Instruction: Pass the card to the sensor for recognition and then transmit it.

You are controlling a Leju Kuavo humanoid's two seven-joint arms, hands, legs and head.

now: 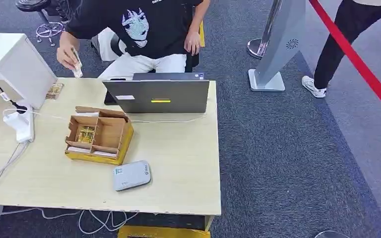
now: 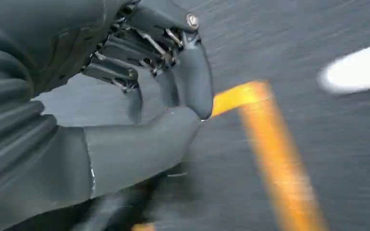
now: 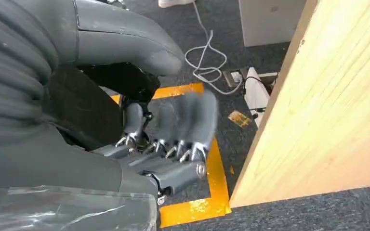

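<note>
A yellow-patterned card (image 1: 86, 134) lies in one compartment of an open cardboard box (image 1: 110, 133) on the wooden table (image 1: 178, 163). The flat grey sensor (image 1: 131, 175) sits near the table's front edge, just in front of the box. My left hand (image 2: 164, 91) hangs over dark carpet with its fingers curled in against the thumb and nothing in them. My right hand (image 3: 173, 120) hangs beside the table's wooden side panel (image 3: 327, 106); its fingers are blurred, stand apart from the thumb, and hold nothing.
A grey laptop (image 1: 158, 95) stands behind the box, in front of a seated person (image 1: 139, 34) who holds a small object over the far left edge. A white machine (image 1: 15, 62), a white adapter with cables (image 1: 22, 124) and another card (image 1: 54, 90) lie at left. Yellow floor tape (image 3: 207, 202) marks the carpet.
</note>
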